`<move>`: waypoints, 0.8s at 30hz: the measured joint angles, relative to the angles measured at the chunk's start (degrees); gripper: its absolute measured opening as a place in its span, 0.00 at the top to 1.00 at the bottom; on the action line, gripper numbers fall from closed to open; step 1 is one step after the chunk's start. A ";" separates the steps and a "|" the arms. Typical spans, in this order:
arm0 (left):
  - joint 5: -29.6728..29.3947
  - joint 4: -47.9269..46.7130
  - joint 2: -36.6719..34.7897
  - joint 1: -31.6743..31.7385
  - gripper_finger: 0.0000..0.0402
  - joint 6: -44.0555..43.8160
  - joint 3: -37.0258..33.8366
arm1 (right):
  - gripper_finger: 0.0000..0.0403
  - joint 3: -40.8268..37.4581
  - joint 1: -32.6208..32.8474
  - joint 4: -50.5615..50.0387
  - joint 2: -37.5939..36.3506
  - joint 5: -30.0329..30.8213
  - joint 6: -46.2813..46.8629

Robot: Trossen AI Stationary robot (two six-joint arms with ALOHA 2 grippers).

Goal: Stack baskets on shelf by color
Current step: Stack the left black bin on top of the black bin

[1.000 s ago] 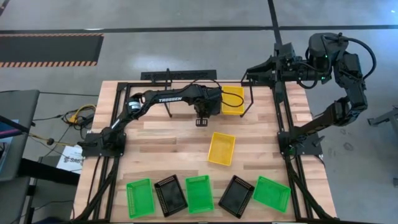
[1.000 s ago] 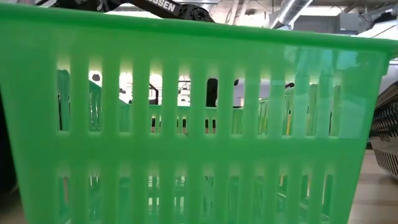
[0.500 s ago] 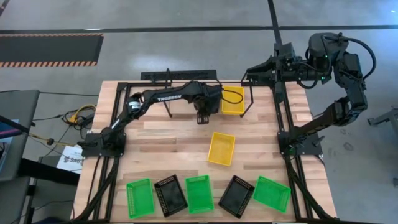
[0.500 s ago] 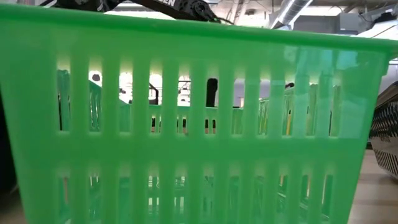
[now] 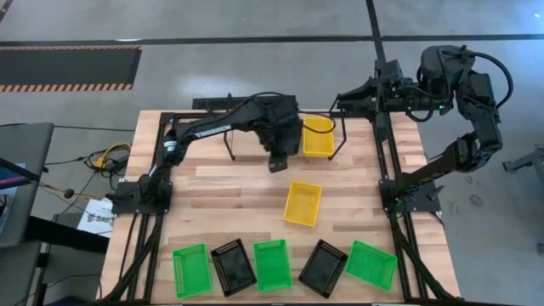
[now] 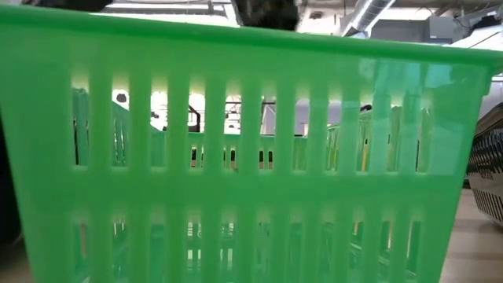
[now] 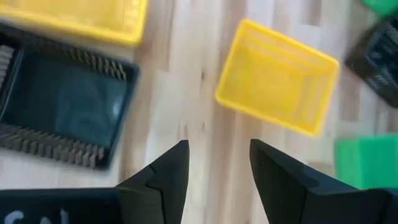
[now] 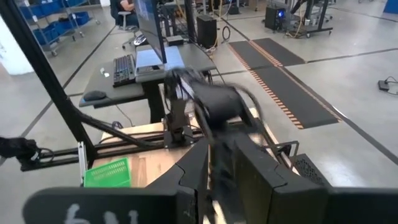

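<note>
Left gripper (image 7: 214, 180) jaws apart, empty — descend squarely onto the yellow basket (image 5: 303, 203) rim at 5 o'clock; right gripper's jaws: part open.

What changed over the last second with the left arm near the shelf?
The left gripper has lifted and drawn back from the black basket beside the yellow one on the shelf, jaws open and holding nothing. The loose yellow basket, the front row of green and black baskets, and the right arm, parked off the table's far right corner, stayed put.
</note>
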 joint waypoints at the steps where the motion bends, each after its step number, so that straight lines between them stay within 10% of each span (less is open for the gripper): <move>1: -0.79 -0.54 -1.18 -0.70 0.61 -0.56 0.00 | 0.76 0.00 0.00 -0.14 -0.02 0.00 -0.12; 12: -17.26 -11.38 -11.32 -10.50 0.61 -14.59 -0.09 | 0.76 0.00 0.00 -0.50 -0.02 0.00 -2.97; 24: -19.40 -10.84 -13.88 -20.37 0.61 -25.40 -1.96 | 0.76 -0.01 0.00 -0.45 1.36 0.00 -4.67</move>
